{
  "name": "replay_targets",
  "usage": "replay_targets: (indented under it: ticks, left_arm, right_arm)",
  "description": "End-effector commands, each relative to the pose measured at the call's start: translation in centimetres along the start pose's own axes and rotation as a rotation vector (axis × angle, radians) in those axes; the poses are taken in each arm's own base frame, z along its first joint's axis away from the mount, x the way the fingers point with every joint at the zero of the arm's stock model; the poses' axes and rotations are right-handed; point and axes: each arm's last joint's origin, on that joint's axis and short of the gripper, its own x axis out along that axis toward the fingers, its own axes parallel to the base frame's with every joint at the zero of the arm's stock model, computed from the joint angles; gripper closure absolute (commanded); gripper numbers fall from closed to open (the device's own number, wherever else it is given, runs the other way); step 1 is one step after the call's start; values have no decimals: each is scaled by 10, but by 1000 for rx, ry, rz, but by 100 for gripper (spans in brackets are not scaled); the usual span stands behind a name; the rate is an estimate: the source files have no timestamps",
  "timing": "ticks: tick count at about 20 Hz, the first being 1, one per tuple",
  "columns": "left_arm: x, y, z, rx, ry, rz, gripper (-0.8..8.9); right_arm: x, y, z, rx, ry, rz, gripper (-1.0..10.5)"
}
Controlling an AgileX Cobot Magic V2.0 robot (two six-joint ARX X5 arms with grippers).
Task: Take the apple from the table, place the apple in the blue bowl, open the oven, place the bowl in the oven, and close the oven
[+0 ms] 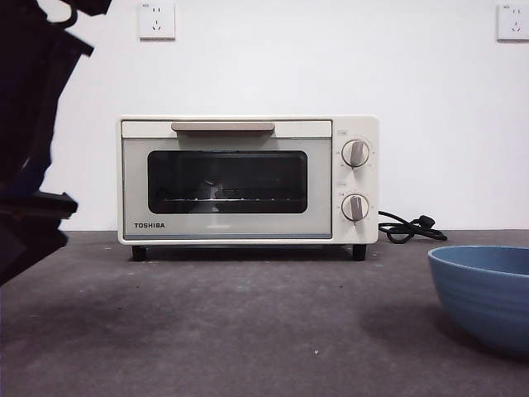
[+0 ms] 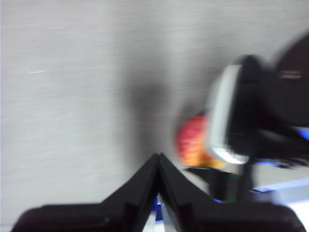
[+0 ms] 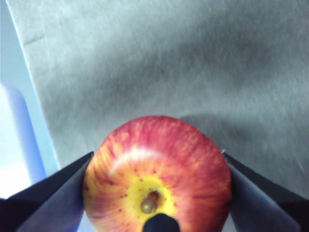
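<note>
Red and yellow, the apple (image 3: 157, 176) fills the right wrist view, pinched on both sides between the right gripper (image 3: 157, 193) jaws but not yet lifted from the table (image 3: 193, 72). The left gripper (image 2: 158, 166) hangs apart from it, jaws pressed together and empty. The blue bowl (image 1: 488, 294) sits empty on the table before the oven (image 1: 248, 180), whose door is closed. So the coming move likely turns on carrying the apple over that bowl's rim; how far it lies from the apple I cannot tell.
</note>
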Motion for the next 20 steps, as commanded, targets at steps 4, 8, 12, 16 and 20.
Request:
replay_targets:
  ticks: [4,8,12,16,20]
  left_arm:
    - [-2,-7,0,10,-15,-249,818]
    - [-4,-12,0,54,-32,-439,818]
    - [-5,-15,0,98,-49,-528,818]
    - [-6,-17,0,189,-74,-586,819]
    - [-6,-19,0,230,-80,-616,819]
  right_arm:
    - [-72,-14,9,44,-19,-25,955]
    - [-128,-19,6,67,-10,-72,955]
    - [-183,-18,-5,54,13,-153,955]
    - [-227,-18,-17,46,11,-218,955]
    - [-246,-27,-31,80,71,-246,955]
